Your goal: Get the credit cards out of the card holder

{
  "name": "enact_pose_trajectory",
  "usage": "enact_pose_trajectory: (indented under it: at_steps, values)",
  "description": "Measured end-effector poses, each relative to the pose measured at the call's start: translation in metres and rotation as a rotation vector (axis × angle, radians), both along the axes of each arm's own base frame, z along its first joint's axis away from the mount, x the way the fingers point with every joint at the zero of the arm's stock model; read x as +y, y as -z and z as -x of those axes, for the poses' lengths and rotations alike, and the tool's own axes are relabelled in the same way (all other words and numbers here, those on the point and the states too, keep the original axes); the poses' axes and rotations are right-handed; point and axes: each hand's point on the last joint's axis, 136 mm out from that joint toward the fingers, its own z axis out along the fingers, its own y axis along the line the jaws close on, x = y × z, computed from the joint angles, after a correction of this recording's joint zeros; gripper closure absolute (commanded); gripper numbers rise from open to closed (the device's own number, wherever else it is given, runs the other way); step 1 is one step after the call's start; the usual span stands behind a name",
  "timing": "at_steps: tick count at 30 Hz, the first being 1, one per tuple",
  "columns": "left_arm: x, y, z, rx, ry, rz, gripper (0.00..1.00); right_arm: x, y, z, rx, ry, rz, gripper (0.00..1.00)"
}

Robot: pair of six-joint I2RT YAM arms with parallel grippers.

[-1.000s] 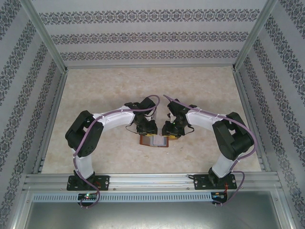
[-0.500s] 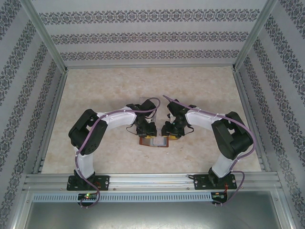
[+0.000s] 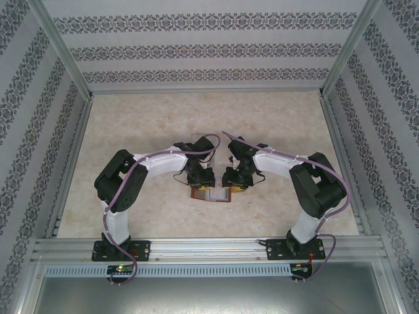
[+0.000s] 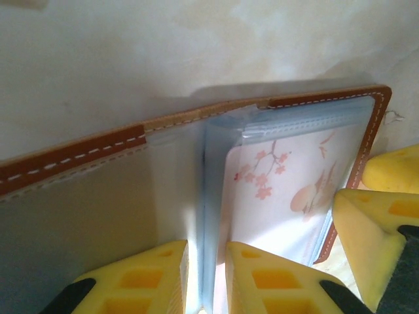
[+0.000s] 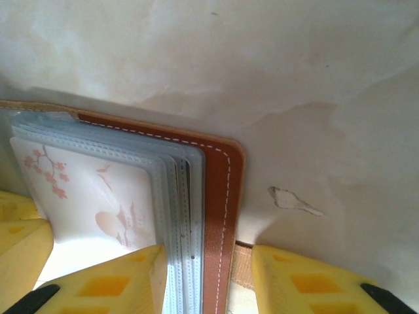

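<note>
The brown card holder [image 3: 211,194] lies open on the table between both arms. A pale credit card [image 4: 281,190] printed with pink blossoms sits inside a clear sleeve. In the left wrist view my left gripper [image 4: 206,248] is part open over one blue-grey sleeve leaf [image 4: 211,196] that stands upright between its yellow fingers. My right gripper [image 5: 208,255] is part open around the holder's right side. One finger presses the sleeve stack [image 5: 177,216]. The other meets the tan tab [image 5: 242,268] beside the stitched brown cover [image 5: 219,196]. The same blossom card [image 5: 85,196] shows there.
The beige marbled table [image 3: 209,118] stretches beyond the holder, with a small chip [image 5: 294,199] in its surface to the holder's right. Patterned walls and metal rails [image 3: 196,247] enclose the space. The two grippers [image 3: 216,180] are nearly touching.
The left arm's elbow has shifted slightly to the right. Both grippers stay on the card holder, which has barely moved.
</note>
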Motion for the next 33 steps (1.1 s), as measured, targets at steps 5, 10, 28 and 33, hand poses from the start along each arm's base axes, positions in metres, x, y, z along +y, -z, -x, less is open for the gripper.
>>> enact_pose_trajectory:
  at_steps: [5, 10, 28, 33]
  values:
    - [0.003, 0.001, 0.000, -0.004, -0.003, -0.016, 0.78, 0.000, 0.000, 0.000, 0.000, 0.000, 0.001, 0.61]
    - [0.005, 0.002, 0.000, -0.006, -0.003, -0.030, 0.81, 0.000, 0.000, 0.000, -0.001, 0.000, 0.003, 0.61]
    - [0.014, -0.020, -0.010, -0.068, -0.036, -0.023, 0.81, -0.001, 0.000, 0.000, -0.001, -0.003, 0.003, 0.61]
    - [0.010, -0.022, -0.012, -0.061, -0.064, 0.061, 0.79, -0.001, -0.001, 0.000, -0.003, -0.002, 0.002, 0.61]
